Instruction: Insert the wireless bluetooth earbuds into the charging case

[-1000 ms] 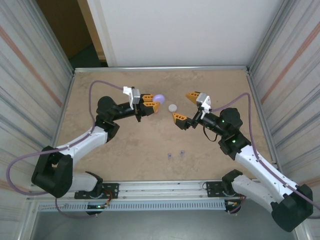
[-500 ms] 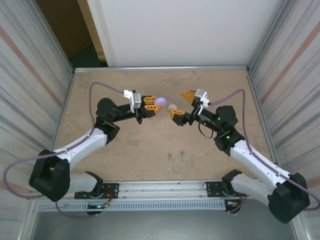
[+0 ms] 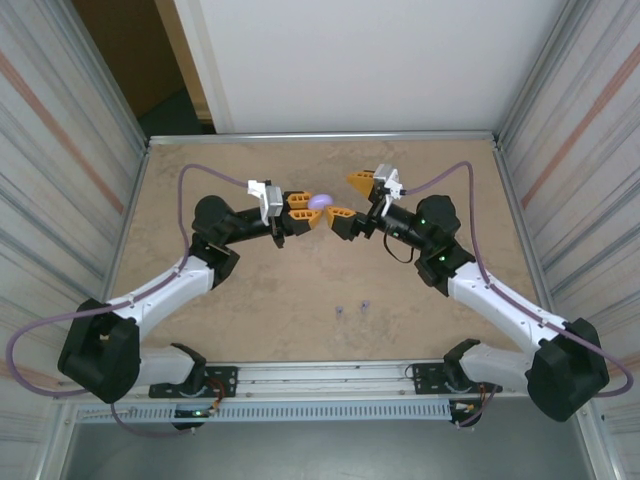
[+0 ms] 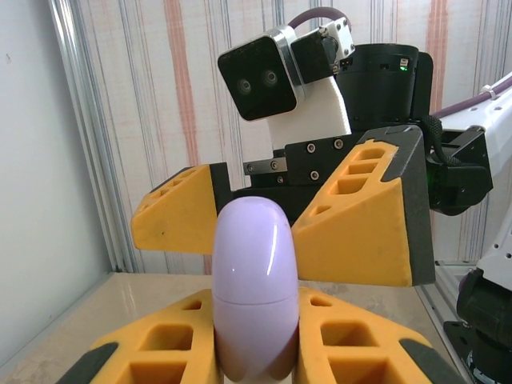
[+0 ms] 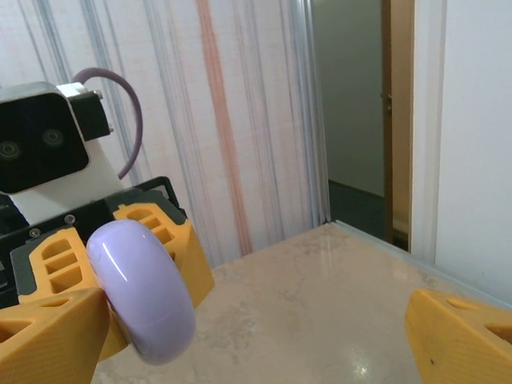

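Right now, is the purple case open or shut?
Shut. The purple case shows only one thin seam with no gap, clamped in the left gripper.

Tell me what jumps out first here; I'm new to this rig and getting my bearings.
The two arms meet mid-table: the left gripper is shut on a purple egg-shaped case, and the right gripper faces it, fingers spread wide, close to the case. Nearer the arm bases, two tiny earbuds lie loose on the table.

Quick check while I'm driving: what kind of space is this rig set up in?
Likely a small lab test cell, not a home: a tabletop fenced by aluminium rails, striped side panels, and an open doorway behind.
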{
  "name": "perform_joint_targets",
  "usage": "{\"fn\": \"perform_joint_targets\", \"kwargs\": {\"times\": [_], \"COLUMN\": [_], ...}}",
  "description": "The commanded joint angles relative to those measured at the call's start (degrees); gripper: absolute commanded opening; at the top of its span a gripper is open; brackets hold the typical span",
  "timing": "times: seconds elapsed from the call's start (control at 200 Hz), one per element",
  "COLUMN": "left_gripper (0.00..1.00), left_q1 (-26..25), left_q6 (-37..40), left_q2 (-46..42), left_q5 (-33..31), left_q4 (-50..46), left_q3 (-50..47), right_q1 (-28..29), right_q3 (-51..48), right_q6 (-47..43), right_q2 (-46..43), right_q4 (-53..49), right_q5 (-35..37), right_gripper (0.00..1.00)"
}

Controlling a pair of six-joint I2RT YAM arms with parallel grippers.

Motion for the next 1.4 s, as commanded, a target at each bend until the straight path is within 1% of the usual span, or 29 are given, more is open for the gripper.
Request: {"fn": "perform_joint_targets", "kwargs": {"times": [0.0, 0.692, 0.852, 1.027, 1.123, 1.173, 1.203, 1.218, 1.398], "left_gripper": [0.00, 0.00, 0.00, 0.00, 0.00, 0.00, 0.00, 0.00, 0.00], "left_q1": [-0.5, -1.0, -1.0, -0.8, 0.4, 1.4, 2.0, 2.4, 5.7], "left_q6": [1.6, 1.8, 2.2, 1.4, -0.7, -2.3, -3.3, -3.8, -8.2], "left_q2": [-1.9, -1.4, -1.5, -2.0, -2.0, -2.1, -2.2, -2.2, -2.5], "left_q5": [1.9, 1.7, -1.1, -5.7, -6.8, -7.3, -7.7, -7.9, -9.4], "left_q4": [0.1, 0.1, -0.9, 1.3, 3.4, 5.1, 6.2, 6.8, 12.5], "left_q3": [0.5, 1.0, 0.8, -1.0, -1.9, -2.7, -3.1, -3.5, -6.6], "right_q1": [0.0, -2.4, -3.0, -3.2, -3.3, -3.2, -3.2, -3.2, -3.2], "right_q3": [2.5, 5.3, 4.2, 1.8, 0.2, -0.7, -1.3, -1.6, -4.8], "right_q6": [0.0, 0.1, -0.2, -1.8, -3.0, -3.5, -3.7, -3.7, -2.6], "right_q2": [0.4, 1.0, -1.7, -6.5, -8.2, -10.7, -11.3, -11.6, -14.9], "right_q4": [2.1, -0.1, -2.0, -6.1, -8.3, -9.6, -10.4, -10.9, -16.2], "right_q5": [-0.1, -0.8, -0.8, 1.5, 2.0, 2.5, 3.3, 3.7, 8.9], "right_gripper": [0.94, 0.94, 0.95, 0.96, 0.96, 0.97, 0.97, 1.00, 0.99]}}
